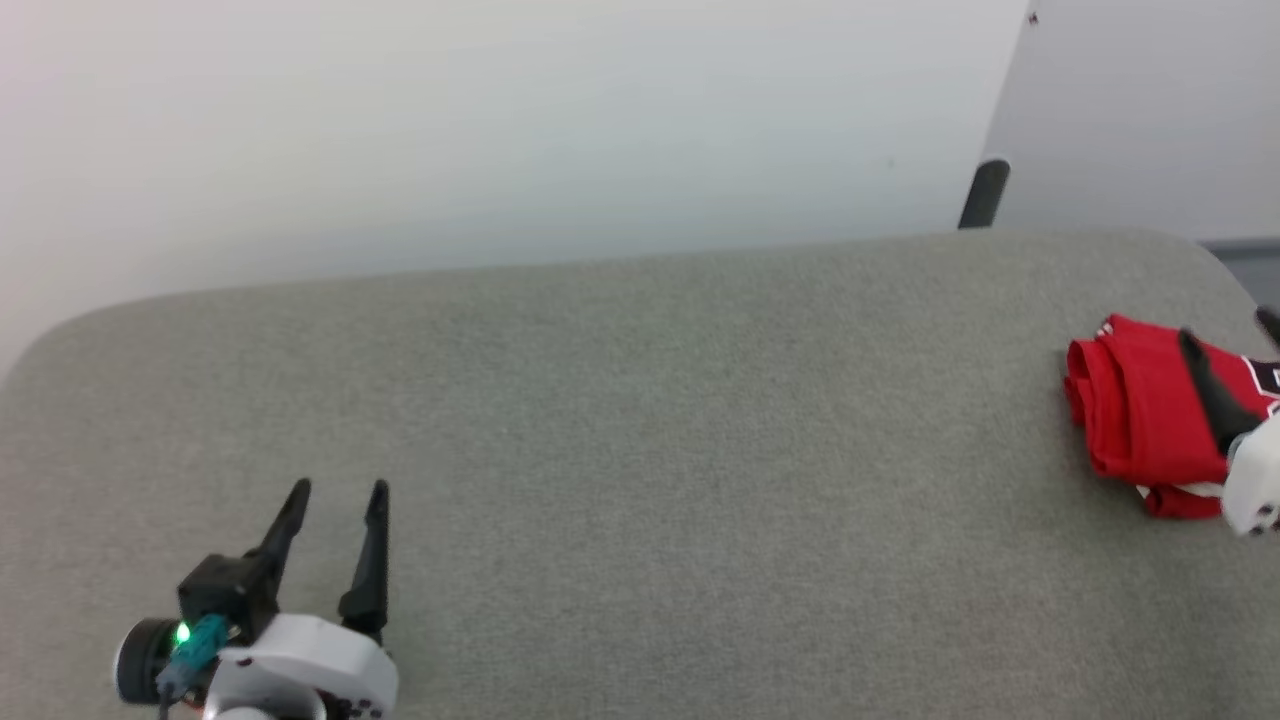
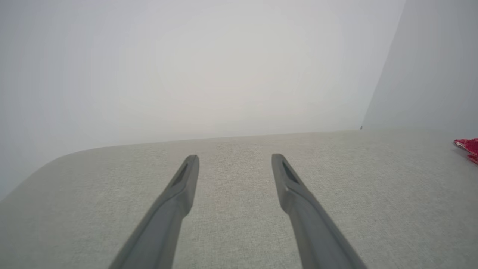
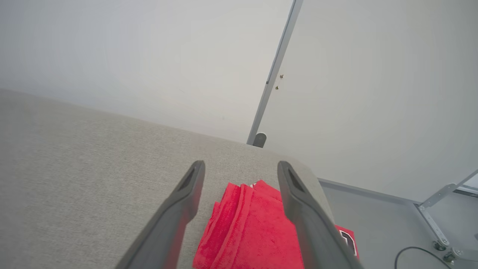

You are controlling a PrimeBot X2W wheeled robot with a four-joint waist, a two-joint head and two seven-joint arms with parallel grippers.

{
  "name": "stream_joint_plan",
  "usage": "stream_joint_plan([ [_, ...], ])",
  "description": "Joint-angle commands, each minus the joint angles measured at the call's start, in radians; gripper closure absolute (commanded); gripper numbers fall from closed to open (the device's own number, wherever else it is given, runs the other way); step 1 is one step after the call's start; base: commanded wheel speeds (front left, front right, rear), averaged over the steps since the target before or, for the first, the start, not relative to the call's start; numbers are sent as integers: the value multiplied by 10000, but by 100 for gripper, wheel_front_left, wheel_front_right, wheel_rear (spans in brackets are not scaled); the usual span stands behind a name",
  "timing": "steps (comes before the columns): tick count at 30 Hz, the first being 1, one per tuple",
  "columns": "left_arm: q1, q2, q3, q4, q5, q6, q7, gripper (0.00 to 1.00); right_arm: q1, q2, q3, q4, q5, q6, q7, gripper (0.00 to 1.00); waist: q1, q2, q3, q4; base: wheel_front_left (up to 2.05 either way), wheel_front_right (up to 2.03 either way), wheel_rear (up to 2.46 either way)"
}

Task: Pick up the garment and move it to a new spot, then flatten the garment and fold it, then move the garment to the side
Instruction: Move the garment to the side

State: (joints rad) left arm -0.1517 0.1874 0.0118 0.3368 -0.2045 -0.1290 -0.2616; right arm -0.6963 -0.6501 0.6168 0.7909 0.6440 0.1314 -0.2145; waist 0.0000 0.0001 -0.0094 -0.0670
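The garment [image 1: 1140, 420] lies folded in a red stack at the right end of the grey padded table [image 1: 640, 400], with a bit of white cloth and black print showing at its right side. My right gripper [image 1: 1226, 327] hangs over it, open, nothing between the fingers. In the right wrist view the garment [image 3: 250, 228] lies below and between the spread fingers of that gripper [image 3: 242, 163]. My left gripper [image 1: 339, 487] stands open over bare table at the lower left, far from the garment. The left wrist view has that gripper [image 2: 234, 157] empty and a red corner of the garment [image 2: 468, 144] at the far right.
A pale wall runs behind the table. A dark post [image 1: 985, 193] rises behind the table's far right corner. Past the right edge the floor drops away, with a metal frame [image 3: 437, 209] and a black cable [image 3: 414, 254].
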Motion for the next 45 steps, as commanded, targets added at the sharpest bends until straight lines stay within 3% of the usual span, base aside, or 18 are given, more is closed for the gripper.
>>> stream_joint_plan([
  [1,181,25,115,-13,-86,-1,-32,0,337,122,-217,-104,-103,-15,-104,0,0,-1,-411,319,0,0,0],
  [16,1167,64,1180,-224,120,13,-32,0,4064,1475,-3511,-1977,-1470,-15,-360,0,0,-1,-1011,1022,0,0,0],
  [22,1412,-2,1500,-408,170,10,-32,0,5390,2199,-5000,-3228,-2256,-13,60,0,0,-1,-1091,1320,0,0,0],
  [30,1600,-69,1589,-469,-77,-14,-32,0,7127,3631,-6606,-5420,-3282,-15,1015,0,0,-1,-1145,1601,0,0,0],
  [35,1746,36,1371,-432,-219,-22,-32,0,7963,4288,-7069,-6445,-3565,-13,1438,0,0,-1,-1143,1685,0,0,0],
  [45,2011,401,630,-488,-380,-26,-32,0,8587,4853,-7249,-7419,-3921,-13,1929,0,0,-1,-1110,1639,0,0,0],
])
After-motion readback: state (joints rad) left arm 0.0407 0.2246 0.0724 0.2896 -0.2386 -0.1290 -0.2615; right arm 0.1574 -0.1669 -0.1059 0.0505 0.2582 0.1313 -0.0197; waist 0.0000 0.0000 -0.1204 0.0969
